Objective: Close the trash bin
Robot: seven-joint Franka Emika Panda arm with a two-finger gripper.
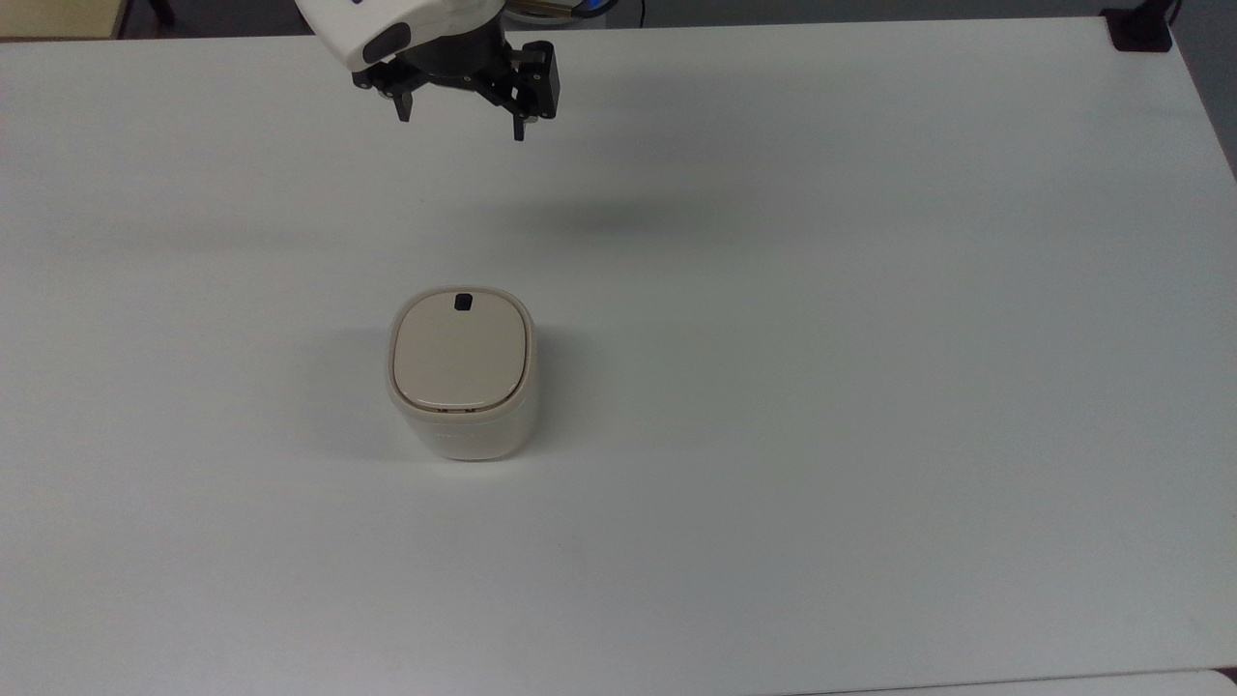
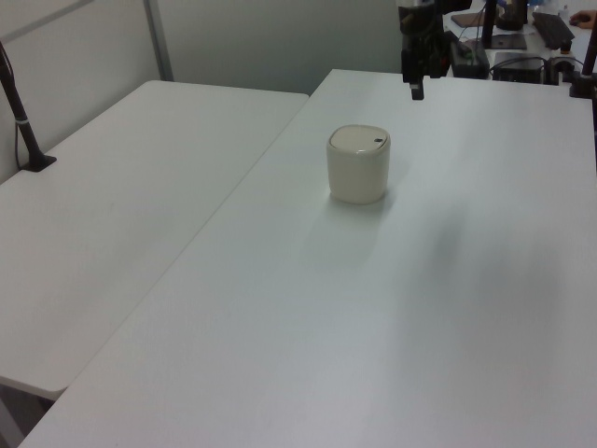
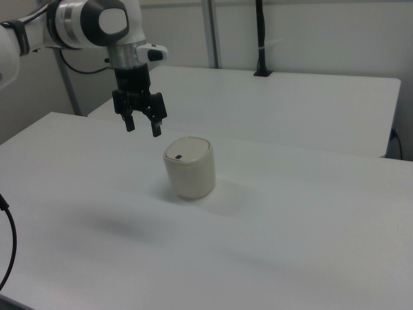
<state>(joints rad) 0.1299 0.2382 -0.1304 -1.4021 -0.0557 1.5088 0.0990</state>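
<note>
The trash bin (image 1: 462, 375) is set upright on the worktop (image 1: 870, 387), well apart from the tool (image 1: 460, 122) held above toward the top view's upper edge.

We see white surface (image 2: 392, 308) filling frame; second white table (image 2: 112, 196) at left view's left; pale wall (image 2: 270, 37) behind; black pole (image 3: 260, 35) upper centre, right view.

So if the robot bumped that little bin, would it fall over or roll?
Probably neither. The trash bin stands squat on a flat base, so it would likely slide on the smooth table. It looks like light plastic, so it should move easily. Its rounded-square sides shouldn't roll.
</note>
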